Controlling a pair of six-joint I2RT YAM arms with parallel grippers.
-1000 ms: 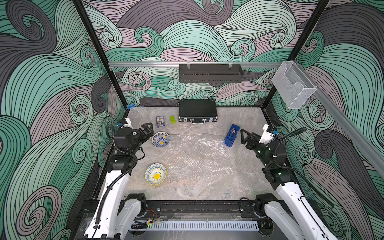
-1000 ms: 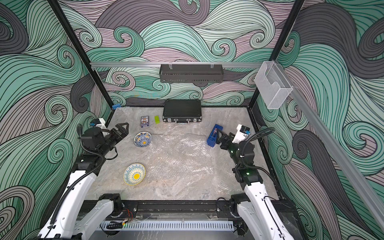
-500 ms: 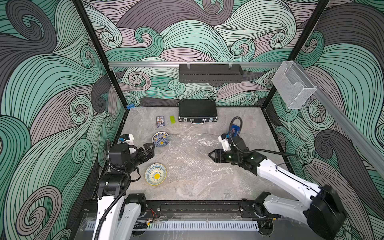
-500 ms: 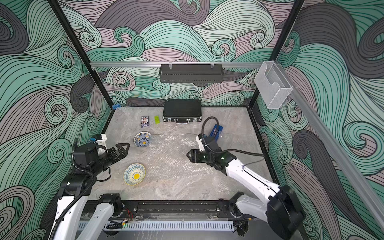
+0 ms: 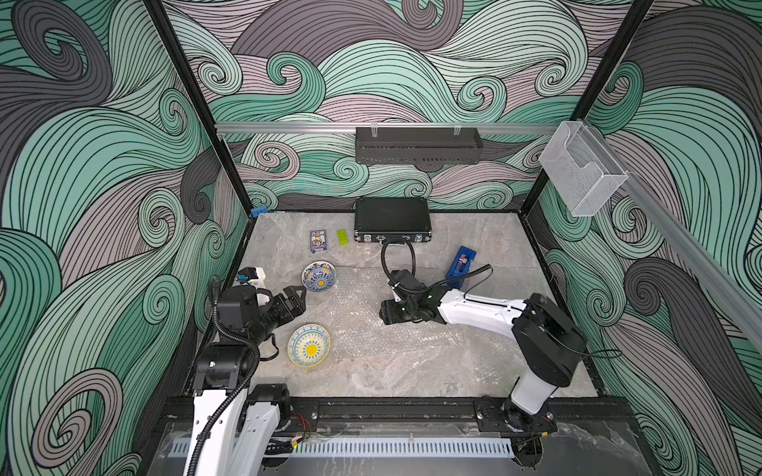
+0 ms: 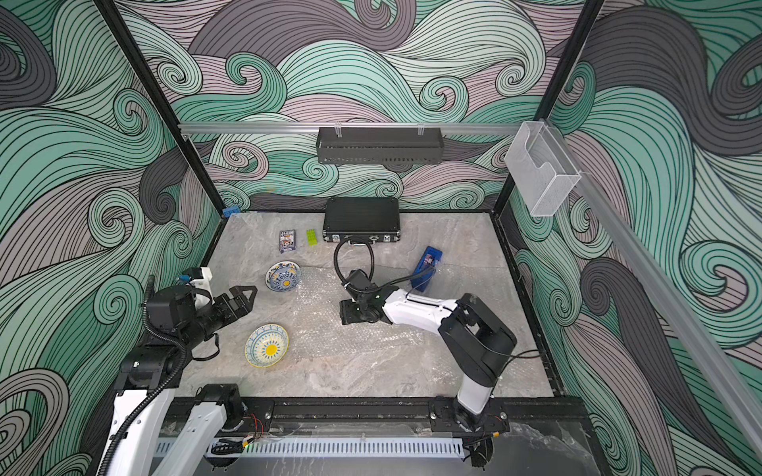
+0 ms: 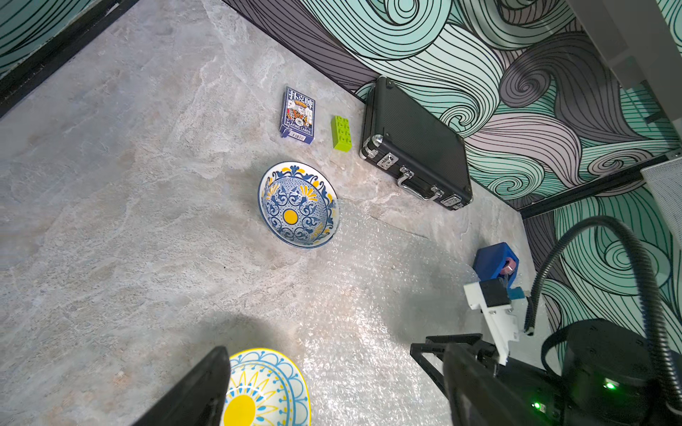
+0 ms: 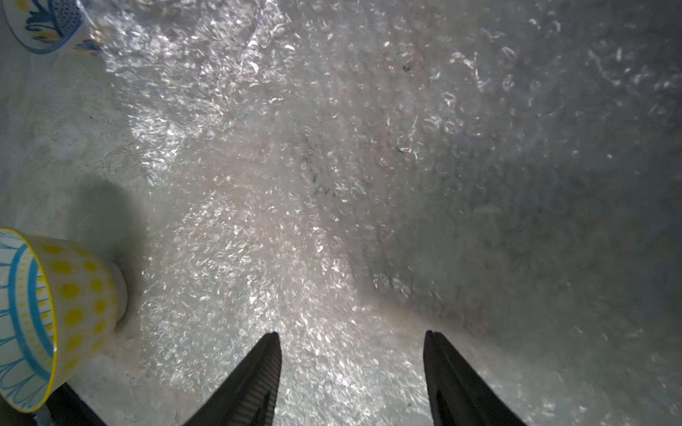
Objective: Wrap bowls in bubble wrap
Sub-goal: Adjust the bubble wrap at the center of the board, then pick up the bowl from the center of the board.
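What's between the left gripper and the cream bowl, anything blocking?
Nothing visible. The left gripper hovers open beside the cream bowl, with only bare table between them. The right gripper is off to the side, over the bubble wrap.

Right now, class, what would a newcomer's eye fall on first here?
The swirling teal wave walls all round. Next, the dark blue bowl and the cream bowl at the left edge of the shiny bubble wrap. The right gripper hangs open, low over the wrap.
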